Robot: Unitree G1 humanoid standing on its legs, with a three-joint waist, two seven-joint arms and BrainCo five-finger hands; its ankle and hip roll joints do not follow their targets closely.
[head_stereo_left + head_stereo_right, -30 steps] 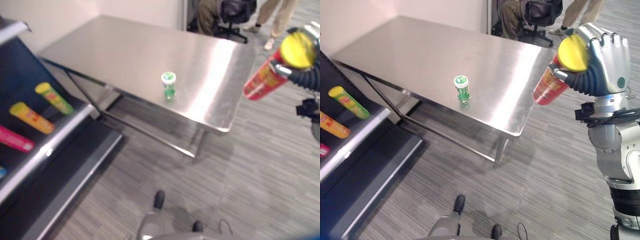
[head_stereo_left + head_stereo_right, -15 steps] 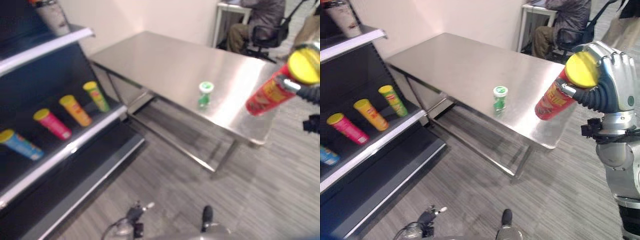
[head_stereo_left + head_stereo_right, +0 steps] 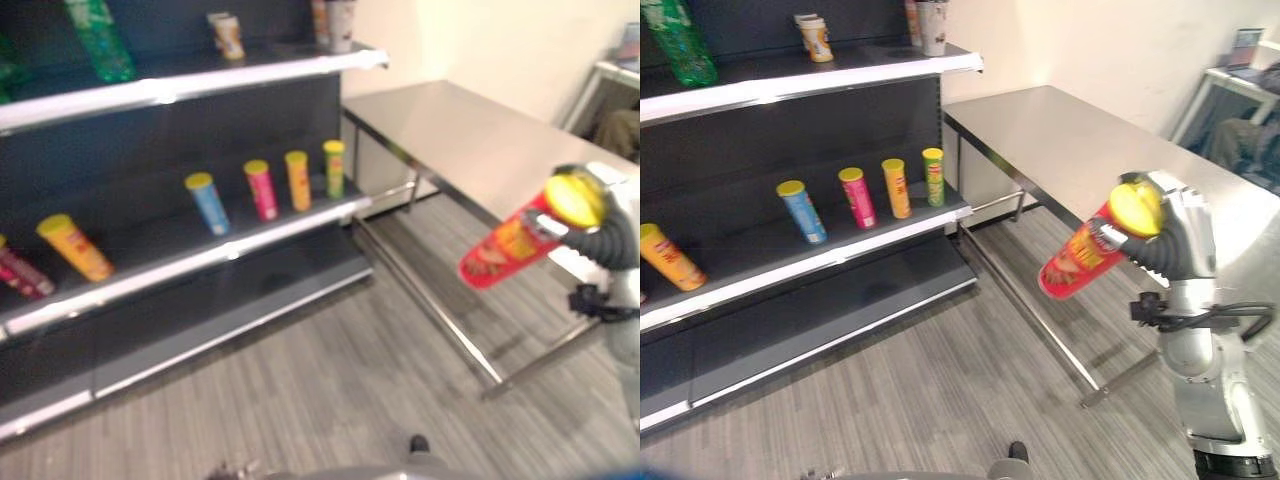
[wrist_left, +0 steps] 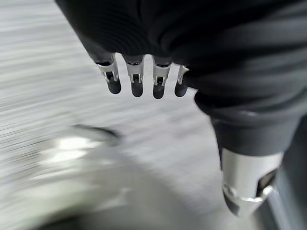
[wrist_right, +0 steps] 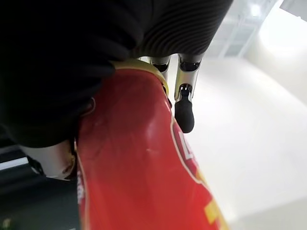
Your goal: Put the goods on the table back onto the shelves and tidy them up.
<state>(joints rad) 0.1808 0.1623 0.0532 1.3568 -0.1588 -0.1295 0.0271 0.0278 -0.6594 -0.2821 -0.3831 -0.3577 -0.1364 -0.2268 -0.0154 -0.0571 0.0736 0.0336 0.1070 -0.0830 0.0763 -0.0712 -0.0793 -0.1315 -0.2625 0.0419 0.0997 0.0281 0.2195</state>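
Gripping a red chip can (image 3: 1080, 262) with a yellow lid near its top end, my right hand (image 3: 1175, 240) has its fingers curled round it and holds it tilted in the air, off the steel table (image 3: 1070, 140) and well apart from the dark shelves (image 3: 820, 90). On the middle shelf stand blue, pink, orange and green cans (image 3: 862, 198) in a row. My left hand (image 4: 144, 57) hangs over the floor with its fingers straight and holding nothing.
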